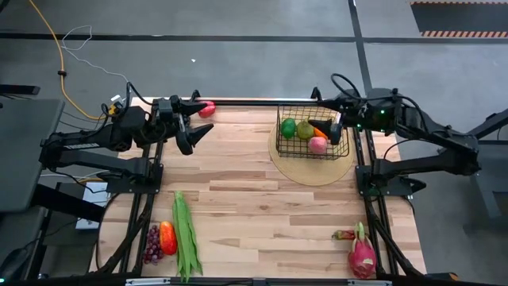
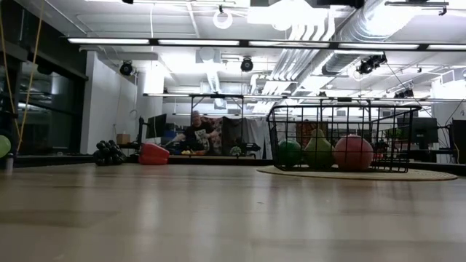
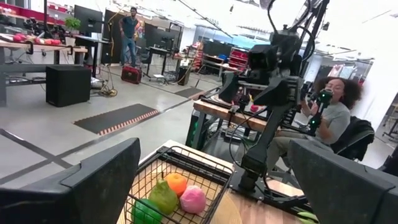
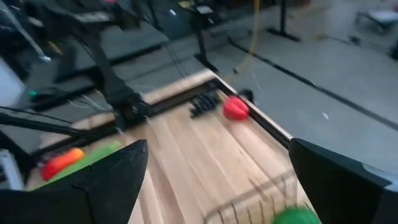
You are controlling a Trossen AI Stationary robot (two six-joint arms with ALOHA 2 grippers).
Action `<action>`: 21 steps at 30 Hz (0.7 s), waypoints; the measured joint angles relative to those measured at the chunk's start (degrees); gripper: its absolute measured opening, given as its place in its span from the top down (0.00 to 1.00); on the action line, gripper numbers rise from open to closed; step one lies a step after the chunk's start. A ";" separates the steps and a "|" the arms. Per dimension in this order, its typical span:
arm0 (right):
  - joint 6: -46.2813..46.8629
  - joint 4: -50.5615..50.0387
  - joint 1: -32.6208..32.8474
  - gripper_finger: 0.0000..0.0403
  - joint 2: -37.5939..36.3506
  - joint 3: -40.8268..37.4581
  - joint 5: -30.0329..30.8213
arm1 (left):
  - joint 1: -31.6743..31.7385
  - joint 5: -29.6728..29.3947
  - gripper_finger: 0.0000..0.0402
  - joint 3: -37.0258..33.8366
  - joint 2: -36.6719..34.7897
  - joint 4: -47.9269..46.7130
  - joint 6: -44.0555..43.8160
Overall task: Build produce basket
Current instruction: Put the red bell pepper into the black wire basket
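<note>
Basket (image 1: 313, 135): upper right, four pieces in.
Remaining: grapes (image 1: 151, 244), beans (image 1: 185, 236), two red peppers, dragon fruit (image 1: 362, 256), a small piece beside it.
Pincers (image 1: 193, 127) (image 1: 337, 129): both open, empty.

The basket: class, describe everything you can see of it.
The basket is a small black wire box with open grid sides and an open top. It stands upright on a round tan mat at the table's far right. Inside lie a green pepper, a pear, an orange pepper and a pink apple.
</note>
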 joint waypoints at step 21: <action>4.13 5.08 0.19 0.06 1.26 0.00 -3.38 | 0.49 -1.90 0.02 0.00 0.02 -0.52 0.01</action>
